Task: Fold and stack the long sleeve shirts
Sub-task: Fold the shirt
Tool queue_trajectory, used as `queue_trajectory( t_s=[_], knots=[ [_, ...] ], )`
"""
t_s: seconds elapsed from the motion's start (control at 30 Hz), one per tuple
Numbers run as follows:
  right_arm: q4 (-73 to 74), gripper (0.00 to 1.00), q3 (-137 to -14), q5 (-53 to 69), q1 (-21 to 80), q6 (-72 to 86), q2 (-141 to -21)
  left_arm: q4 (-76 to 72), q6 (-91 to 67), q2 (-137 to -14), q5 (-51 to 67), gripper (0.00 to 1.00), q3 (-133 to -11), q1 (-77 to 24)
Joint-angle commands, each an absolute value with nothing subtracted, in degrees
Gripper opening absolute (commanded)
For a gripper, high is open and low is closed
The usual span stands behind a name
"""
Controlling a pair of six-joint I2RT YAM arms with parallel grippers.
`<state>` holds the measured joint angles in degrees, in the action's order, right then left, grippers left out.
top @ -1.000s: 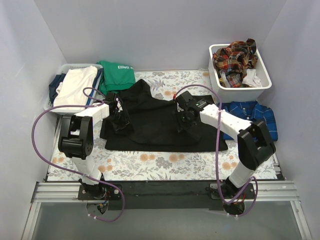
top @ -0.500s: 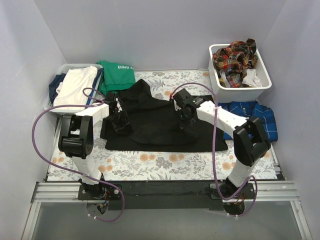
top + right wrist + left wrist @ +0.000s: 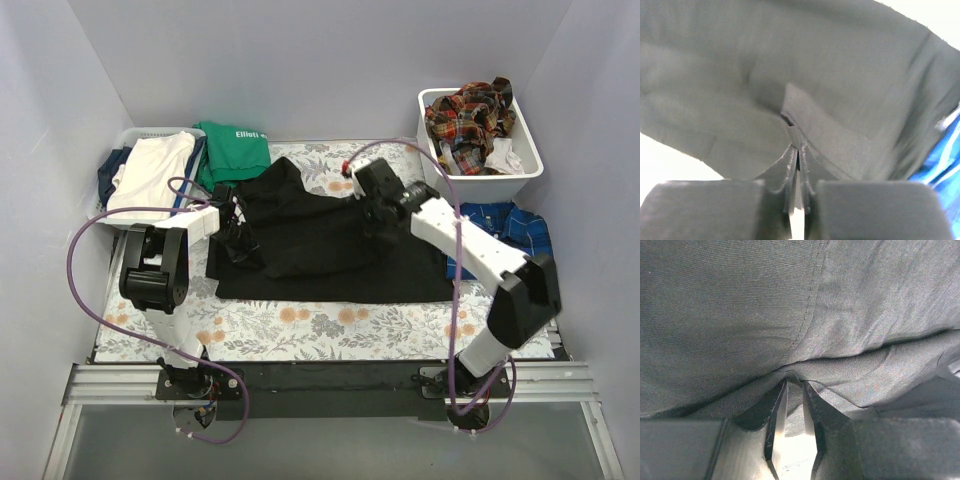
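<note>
The large black shirt [image 3: 320,250] lies spread on the floral table cover, its upper part bunched. My left gripper [image 3: 238,240] is shut on a fold of the black shirt [image 3: 805,330] at its left side. My right gripper [image 3: 382,212] is shut on a fold of the black shirt [image 3: 830,85] near its upper right and holds it lifted. A blue plaid shirt [image 3: 505,232] lies at the right, partly under my right arm; its edge shows in the right wrist view [image 3: 940,165]. Red-orange plaid shirts [image 3: 468,112] fill a white bin [image 3: 528,168].
A green top with white lettering [image 3: 235,150] lies at the back left. A white basket [image 3: 135,135] at the left holds cream and dark blue cloth. Grey walls close in the left, back and right. The table's front rail [image 3: 330,385] runs along the near edge.
My right gripper has moved up and back toward the far side, pulling the black shirt's right part with it. The left gripper has stayed nearly still.
</note>
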<state>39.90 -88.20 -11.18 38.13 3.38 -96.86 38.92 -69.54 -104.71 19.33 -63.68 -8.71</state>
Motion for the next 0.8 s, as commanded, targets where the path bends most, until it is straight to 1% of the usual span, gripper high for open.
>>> queue_trajectory(
  t_s=[0.0, 0.03, 0.07, 0.1, 0.13, 0.17, 0.2, 0.23, 0.27, 0.33, 0.37, 0.4, 0.53, 0.6, 0.7, 0.77],
  knots=[
    [41.7, 0.18, -70.8, -6.8, 41.6, 8.1, -83.2, 37.4, -69.4, -108.2, 17.3, 0.2, -63.2, -9.3],
    [41.6, 0.29, -62.3, -6.7, 42.4, 9.6, -80.4, 37.4, -69.6, -108.3, 17.2, 0.2, -63.2, -9.3],
    [41.7, 0.32, -58.9, -6.2, 43.7, 10.9, -75.2, 37.3, -69.6, -108.5, 17.1, 0.21, -63.2, -9.3],
    [41.7, 0.33, -55.4, -4.6, 44.1, 13.9, -72.4, 37.3, -69.7, -108.7, 17.0, 0.2, -63.2, -9.2],
    [41.7, 0.41, -52.8, -4.1, 44.5, 15.4, -69.9, 37.3, -69.7, -108.8, 17.0, 0.21, -63.3, -9.2],
    [41.8, 0.46, -49.1, -3.5, 44.5, 16.5, -65.2, 37.3, -69.7, -108.9, 16.8, 0.21, -63.4, -9.2],
    [42.5, 0.49, -48.3, -2.7, 44.5, 18.5, -63.2, 37.3, -69.7, -108.9, 16.7, 0.21, -63.3, -9.3],
    [43.1, 0.55, -47.8, -2.5, 44.5, 19.2, -61.6, 37.4, -69.6, -109.1, 16.7, 0.21, -63.4, -9.3],
    [43.5, 0.58, -48.0, -3.4, 44.5, 20.0, -59.7, 37.4, -69.5, -109.2, 16.6, 0.21, -63.5, -9.3],
    [44.4, 0.59, -48.8, -4.7, 44.5, 22.0, -58.8, 38.0, -69.3, -109.1, 16.3, 0.22, -63.6, -9.3],
    [44.1, 0.62, -49.0, -5.5, 44.5, 22.5, -58.5, 38.1, -69.3, -109.1, 16.0, 0.22, -63.6, -9.3],
    [44.1, 0.62, -49.3, -6.6, 44.4, 23.1, -59.0, 38.3, -69.0, -108.9, 15.9, 0.22, -63.8, -9.2],
    [45.7, 0.6, -53.4, -8.1, 41.1, 27.6, -67.0, 38.7, -68.8, -108.1, 15.4, 0.23, -63.8, -9.2],
    [45.7, 0.57, -58.4, -7.6, 39.6, 27.5, -72.3, 39.0, -68.7, -107.8, 15.4, 0.23, -63.9, -9.2],
    [44.6, 0.57, -64.8, -9.9, 38.9, 26.3, -76.8, 39.5, -68.6, -107.2, 15.2, 0.24, -64.4, -9.3],
    [43.8, 0.57, -71.5, -10.3, 37.5, 24.4, -80.3, 39.7, -68.4, -107.1, 14.8, 0.24, -64.6, -9.3]
  ],
)
